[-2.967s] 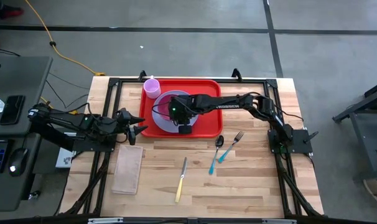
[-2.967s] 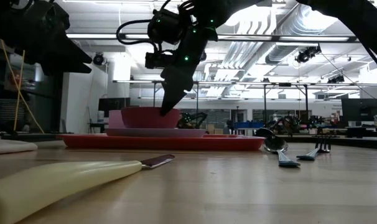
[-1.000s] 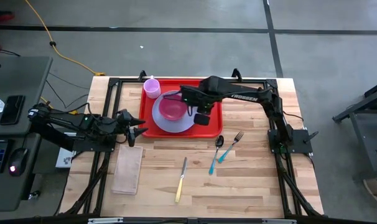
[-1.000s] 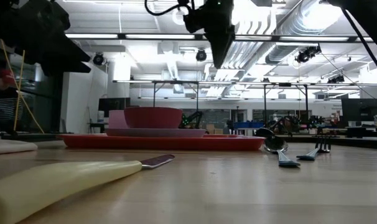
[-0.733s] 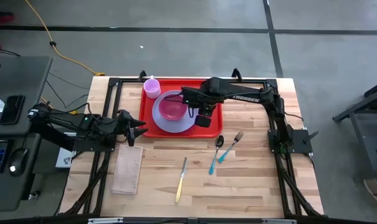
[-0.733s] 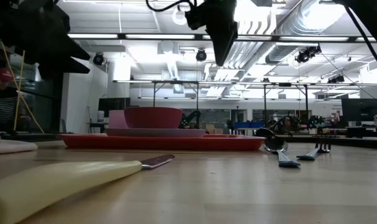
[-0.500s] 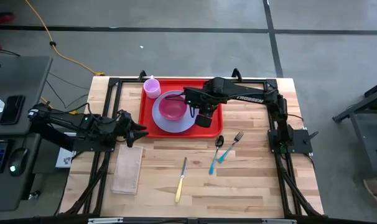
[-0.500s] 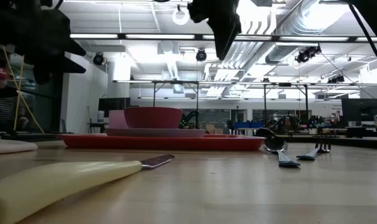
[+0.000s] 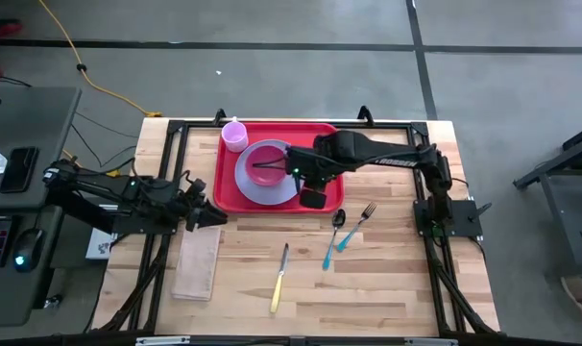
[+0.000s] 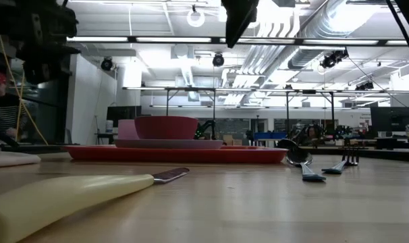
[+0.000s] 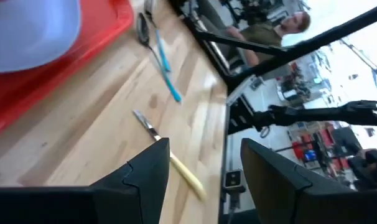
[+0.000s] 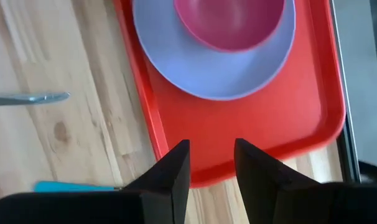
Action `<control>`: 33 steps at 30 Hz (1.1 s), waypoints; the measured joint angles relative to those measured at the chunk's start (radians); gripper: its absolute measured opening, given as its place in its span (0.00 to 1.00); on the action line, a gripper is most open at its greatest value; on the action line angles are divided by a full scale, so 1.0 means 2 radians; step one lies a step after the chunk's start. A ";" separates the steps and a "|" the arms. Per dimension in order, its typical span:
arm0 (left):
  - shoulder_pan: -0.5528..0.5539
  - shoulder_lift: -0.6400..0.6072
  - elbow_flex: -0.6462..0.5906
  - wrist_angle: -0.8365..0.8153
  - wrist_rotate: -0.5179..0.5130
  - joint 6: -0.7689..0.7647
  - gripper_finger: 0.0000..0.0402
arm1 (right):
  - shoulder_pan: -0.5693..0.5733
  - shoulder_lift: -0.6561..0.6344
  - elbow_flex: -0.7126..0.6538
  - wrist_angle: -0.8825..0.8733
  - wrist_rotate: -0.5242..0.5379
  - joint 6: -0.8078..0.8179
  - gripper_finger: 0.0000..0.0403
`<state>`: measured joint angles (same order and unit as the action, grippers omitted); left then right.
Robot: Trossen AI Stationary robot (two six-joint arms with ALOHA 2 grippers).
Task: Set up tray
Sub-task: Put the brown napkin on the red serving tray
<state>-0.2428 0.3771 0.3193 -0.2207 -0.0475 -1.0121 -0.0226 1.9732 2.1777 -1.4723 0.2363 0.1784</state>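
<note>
**Both arms up, both tools empty**

Right arm reaches in from its base at the tabletop's right edge, elbow bent, right tool point(image 9: 313, 197) hanging high with fingers point(image 12: 170, 171) pointing down, parted by a narrow gap, nothing between them. Left arm is held up at the left side, stretched toward the middle, left tool point(image 9: 206, 217) with its fingers point(image 11: 145, 171) spread wide, gripping nothing.

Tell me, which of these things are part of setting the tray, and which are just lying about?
For the job: tray, plate, bowl, cup, spoon, fork, knife, napkin.

Just lying about: yellow cable, phone.
</note>
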 joint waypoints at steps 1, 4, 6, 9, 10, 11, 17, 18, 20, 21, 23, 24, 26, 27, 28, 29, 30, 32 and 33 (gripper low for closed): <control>0.000 0.000 0.004 -0.002 0.002 0.000 0.57 | 0.004 0.000 0.000 0.005 0.000 -0.001 0.26; 0.000 0.008 0.018 -0.007 0.002 0.000 0.57 | 0.014 0.000 0.000 0.010 0.002 -0.001 0.26; 0.000 0.018 0.031 -0.008 0.002 0.005 0.57 | 0.021 0.000 0.000 0.009 0.011 -0.001 0.26; 0.000 0.044 0.055 -0.016 0.005 0.007 0.57 | 0.033 0.000 0.000 0.007 0.029 -0.002 0.26; 0.000 0.054 0.065 -0.028 0.007 0.009 0.57 | 0.037 0.000 0.000 0.004 0.036 -0.006 0.26; 0.000 0.065 0.077 -0.046 0.010 0.009 0.57 | 0.040 0.000 0.000 -0.002 0.043 -0.011 0.26; -0.018 0.136 0.152 -0.182 0.022 0.013 0.57 | 0.054 -0.005 -0.004 -0.048 0.089 -0.005 0.26; -0.025 0.146 0.162 -0.201 0.020 0.014 0.57 | 0.056 -0.012 -0.012 -0.045 0.084 -0.003 0.26; -0.041 0.162 0.177 -0.236 0.017 0.008 0.57 | 0.060 -0.032 -0.032 -0.040 0.089 0.002 0.26; -0.050 0.167 0.184 -0.252 0.016 0.003 0.57 | 0.062 -0.047 -0.048 -0.043 0.093 0.010 0.26; -0.068 0.174 0.192 -0.269 0.016 -0.015 0.57 | 0.065 -0.084 -0.091 -0.045 0.104 0.034 0.26; -0.077 0.174 0.193 -0.280 0.015 -0.026 0.57 | 0.066 -0.105 -0.117 -0.040 0.106 0.046 0.26; -0.095 0.175 0.194 -0.304 0.008 -0.053 0.57 | 0.065 -0.156 -0.173 -0.014 0.112 0.072 0.26; -0.103 0.174 0.194 -0.310 0.005 -0.066 0.57 | 0.065 -0.183 -0.201 0.004 0.114 0.086 0.26; -0.111 0.174 0.194 -0.318 0.002 -0.081 0.57 | 0.065 -0.211 -0.229 0.025 0.113 0.096 0.26; -0.119 0.173 0.194 -0.329 -0.002 -0.095 0.57 | 0.065 -0.237 -0.257 0.048 0.113 0.105 0.26; -0.125 0.174 0.194 -0.340 -0.004 -0.107 0.57 | 0.065 -0.265 -0.285 0.073 0.112 0.113 0.26; -0.136 0.174 0.194 -0.355 -0.005 -0.129 0.57 | 0.065 -0.316 -0.339 0.121 0.111 0.128 0.26; -0.141 0.174 0.194 -0.366 -0.004 -0.140 0.57 | 0.065 -0.340 -0.365 0.145 0.109 0.132 0.26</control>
<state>-0.5246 0.7249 0.7067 -0.9523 -0.0552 -1.2921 0.1078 1.2922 1.4467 -1.1813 0.4551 0.4419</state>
